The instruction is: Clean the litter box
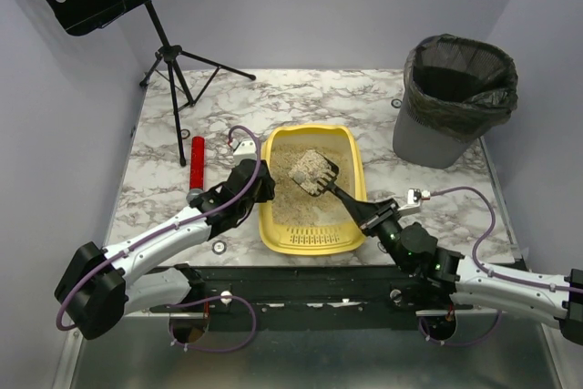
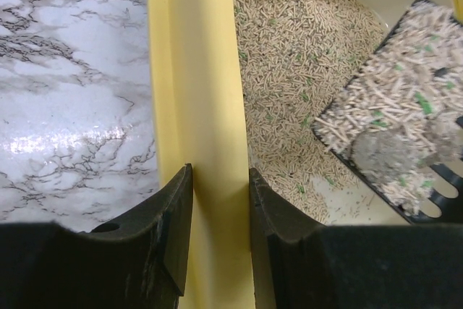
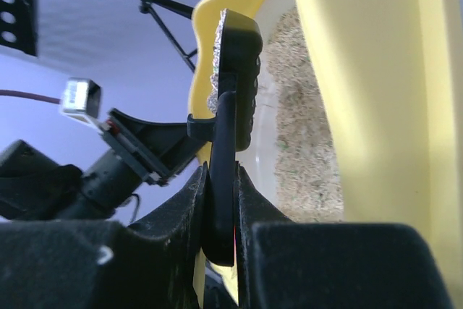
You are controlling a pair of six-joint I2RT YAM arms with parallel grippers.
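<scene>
Litter box (image 1: pixel 308 240) wall pinched by outstretched left end effector (image 1: pixel 263 183), right end effector (image 1: pixel 364 214) gripping raised scoop (image 1: pixel 314 170)

Yellow rectangular plastic litter box (image 2: pixel 206 70): smooth, semi-gloss. Beige pellet litter (image 2: pixel 289 70): rough. Black slotted plastic scoop (image 3: pixel 244 70): matt. Grey-veined marble-look tabletop (image 1: pixel 301 97): glossy. Black bin bag (image 1: pixel 460 79), upper right: crinkled.

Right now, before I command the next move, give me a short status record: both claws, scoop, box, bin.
left claw: clamped on the left rim of the box
right claw: shut on the scoop handle
scoop load: litter plus a grey clump
scoop position: over the box, load not yet dumped
bin: beyond the box to the right, upright, black bag, apart from the box
</scene>
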